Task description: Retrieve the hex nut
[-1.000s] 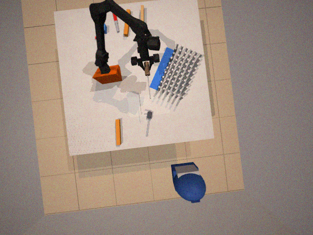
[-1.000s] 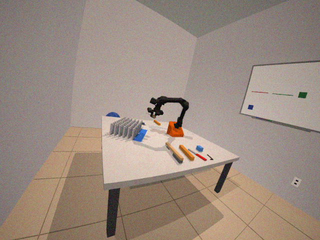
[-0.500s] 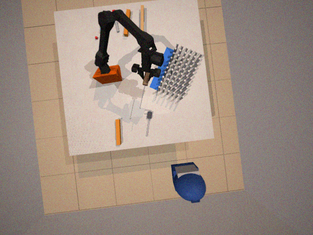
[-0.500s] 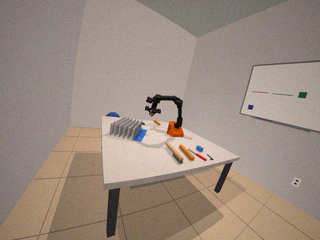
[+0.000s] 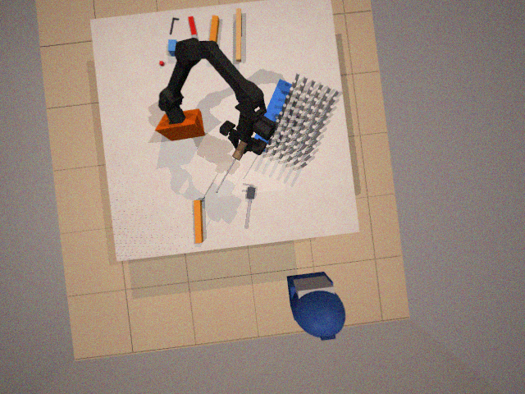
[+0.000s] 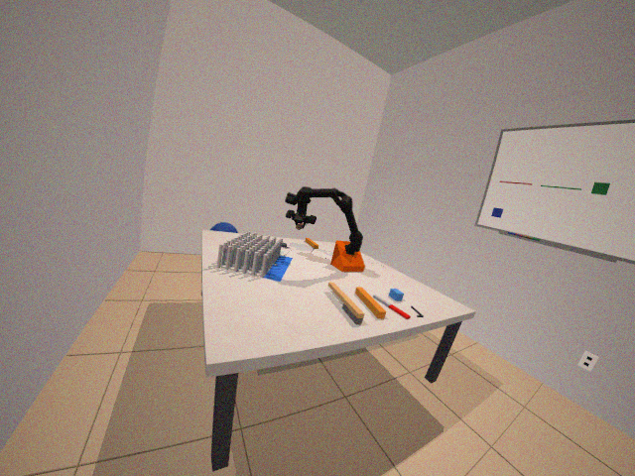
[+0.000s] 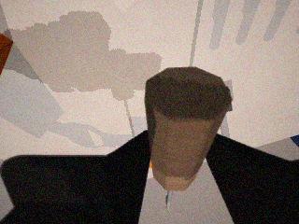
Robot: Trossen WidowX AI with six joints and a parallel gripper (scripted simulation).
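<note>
Top view: the black arm (image 5: 224, 67) (image 6: 327, 192) rises from its orange base (image 5: 186, 133) (image 6: 349, 264) near the counter's (image 5: 143, 237) (image 6: 287, 339) (image 7: 262, 117) left edge, bends towards the upper edge, then folds back. Its end effector (image 5: 243, 142) (image 6: 300, 220) (image 7: 176, 135) is closed about a brown-handled tool (image 5: 239, 150) (image 6: 299, 225) (image 7: 184, 135), whose thin rod slants towards the lower edge. A small speck, apparently the hex nut (image 5: 276, 116), lies at the spacer-side margin of the blue strip (image 5: 278, 93) (image 6: 279, 268); upright spacers (image 5: 303, 122) (image 6: 248, 254) stand near the right edge.
</note>
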